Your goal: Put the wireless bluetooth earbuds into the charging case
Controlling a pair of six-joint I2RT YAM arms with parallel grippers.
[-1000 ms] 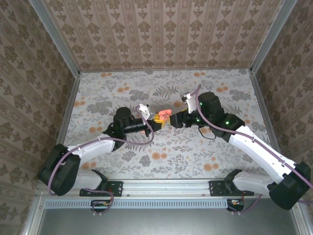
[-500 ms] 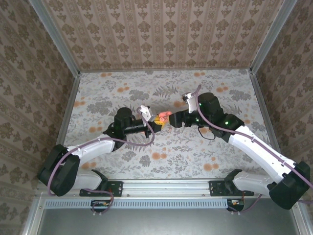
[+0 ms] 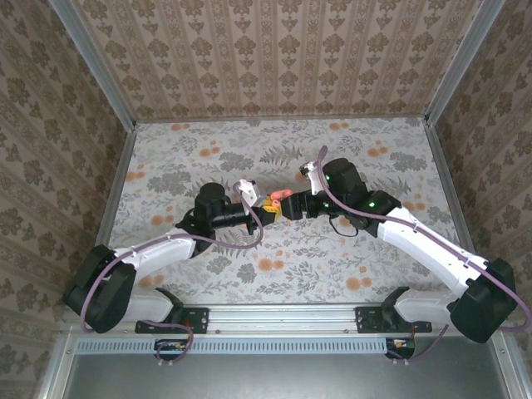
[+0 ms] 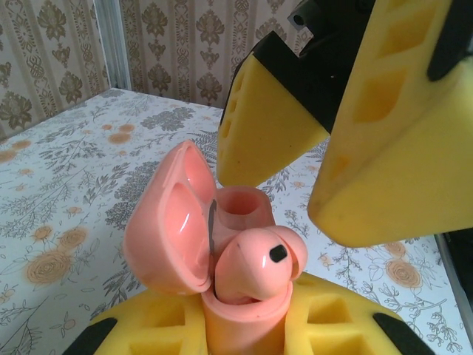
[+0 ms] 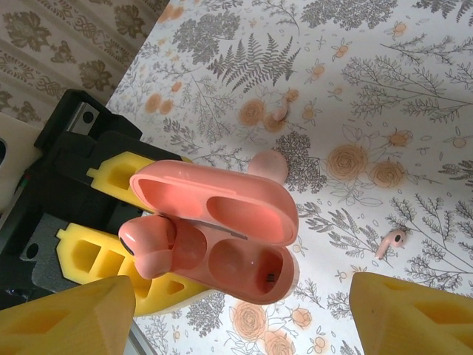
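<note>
One earbud (image 4: 259,259) of the two sits in the near socket of the open charging case (image 5: 244,248). Its rounded head stands proud of the rim (I judge it not pressed fully home). The second socket (image 5: 251,266) beside it is empty.

My left gripper (image 3: 266,206) is clamped on the lower body of the case and holds it clear of the table (image 5: 384,89). The lid (image 4: 166,222) is swung back toward the left of the left wrist view.

My right gripper (image 3: 290,204) hovers just beside the case, its jaws spread wide with nothing between them. Its two yellow fingers (image 4: 384,133) loom at the upper right of the left wrist view, close above the case but apart from it.

The other earbud (image 5: 392,240) lies loose on the flowered table, at the lower right of the right wrist view and well apart from the case.

As I judge it, about half the job is done, with one bud in or nearly in. What is left is to pick the loose bud off the table and set it in the empty socket. The first bud may also need pushing down.
</note>
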